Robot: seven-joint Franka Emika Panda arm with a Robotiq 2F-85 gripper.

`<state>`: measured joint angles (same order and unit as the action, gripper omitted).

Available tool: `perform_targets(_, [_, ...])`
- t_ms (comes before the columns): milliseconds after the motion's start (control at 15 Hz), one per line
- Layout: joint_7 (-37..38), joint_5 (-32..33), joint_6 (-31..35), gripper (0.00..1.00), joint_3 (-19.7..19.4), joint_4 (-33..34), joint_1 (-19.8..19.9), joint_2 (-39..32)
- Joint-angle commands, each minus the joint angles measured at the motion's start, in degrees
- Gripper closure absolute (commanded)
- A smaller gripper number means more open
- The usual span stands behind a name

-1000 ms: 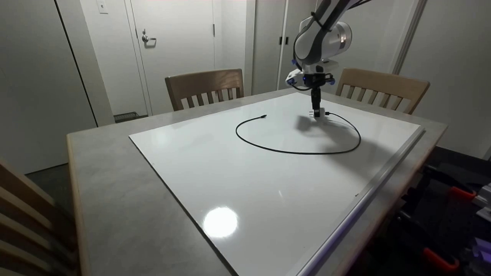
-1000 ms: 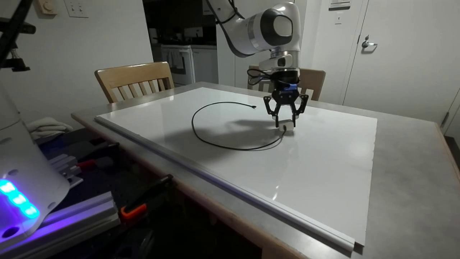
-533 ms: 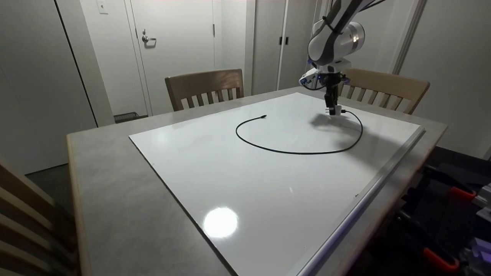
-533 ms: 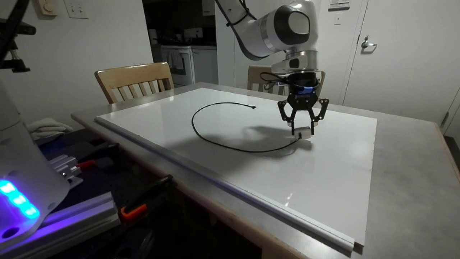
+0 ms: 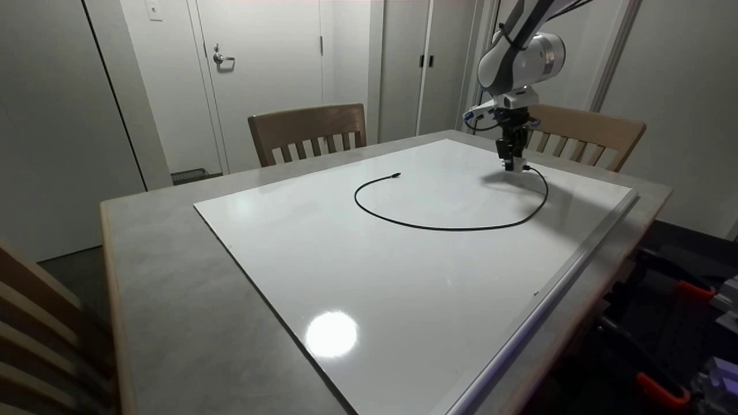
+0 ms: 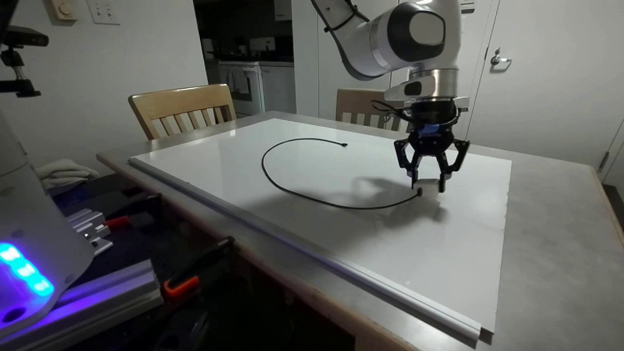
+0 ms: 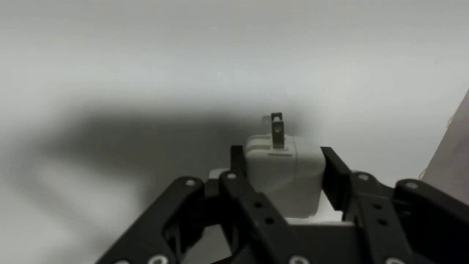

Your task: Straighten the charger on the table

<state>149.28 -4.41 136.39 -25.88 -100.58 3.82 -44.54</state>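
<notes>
In an exterior view, a robot arm [image 5: 519, 63] reaches in at the upper right of the frame, its black end effector [image 5: 510, 166] pointing down over the glossy white, grey-rimmed worktop [image 5: 167, 288] and holding a charger [image 5: 450, 229] by its white plug block [image 5: 519, 165]. The charger's black cable [image 5: 478, 229] runs from the block down the right, crosses the middle of the frame and curls back to a free end [image 5: 396, 174] just above centre. Wooden chairs [image 5: 311, 121] stand at upper centre and upper right, behind the worktop; slats of another show at lower left.

In an exterior view, the end effector hangs right of centre, its fingers [image 6: 442, 181] on either side of the block, which barely stands out against the white. The cable sweeps left from there in a wide curve, its free end lying at upper centre. A robot base [image 6: 39, 219] with blue lights [image 6: 24, 269] stands at the left edge.

In the wrist view, the black fingers rise from the bottom of the frame and clasp the block, right of centre, one at each side. Its metal prongs [image 7: 277, 134] point toward the top. A dark shadow [image 7: 165, 135] spreads to the left, and the worktop's grey rim [image 7: 450, 161] shows at the right edge.
</notes>
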Motion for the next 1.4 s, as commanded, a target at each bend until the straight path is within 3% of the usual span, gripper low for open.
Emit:
perform_targets(0, [0.0, -7.2, 3.7, 0.73, -4.1, -0.6, -3.0, -1.6])
perform_targets(400, [0.0, -17.5, 7.3, 0.73, -9.5, -2.2, -7.5, -4.5])
perform_targets(733, [0.0, -24.1, 6.1, 0.73, -14.0, -3.2, -11.5, -5.9])
perform_targets(800, [0.0, -21.6, 5.1, 0.73, -11.7, -2.0, -9.0, -4.6])
perform_targets(867, [0.0, -21.8, 5.1, 0.48, -12.1, -2.1, -9.4, -4.8])
perform_targets(933, [0.0, -21.8, 5.0, 0.48, -12.1, -2.1, -9.4, -4.8])
perform_targets(1000, [0.0, -22.0, 4.6, 0.23, -12.9, -2.0, -10.1, -5.1])
perform_targets(1067, [0.0, -22.1, 4.5, 0.23, -13.3, -2.0, -10.4, -5.4])
perform_targets(1333, [0.0, -22.7, 4.1, 0.0, -15.7, -2.3, -11.9, -5.9])
